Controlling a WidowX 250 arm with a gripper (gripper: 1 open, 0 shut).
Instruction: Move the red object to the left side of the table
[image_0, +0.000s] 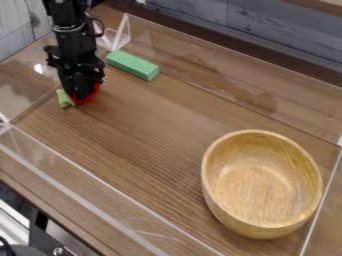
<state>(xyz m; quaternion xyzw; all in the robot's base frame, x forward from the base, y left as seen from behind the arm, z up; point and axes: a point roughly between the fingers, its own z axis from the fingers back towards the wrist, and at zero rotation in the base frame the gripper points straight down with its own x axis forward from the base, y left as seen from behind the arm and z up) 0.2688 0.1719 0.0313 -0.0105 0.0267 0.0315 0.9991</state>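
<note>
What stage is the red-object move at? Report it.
Done: the red object already sits at the left end of the table, beside the green block. In hand: the gripper is shut on it, pointing down. Left: release and withdraw. The wooden bowl is untouched.

The red object (83, 96) is mostly hidden beneath the gripper (80, 88); its jaws' contact cannot be seen. The arm is cut off at twelve o'clock.
</note>
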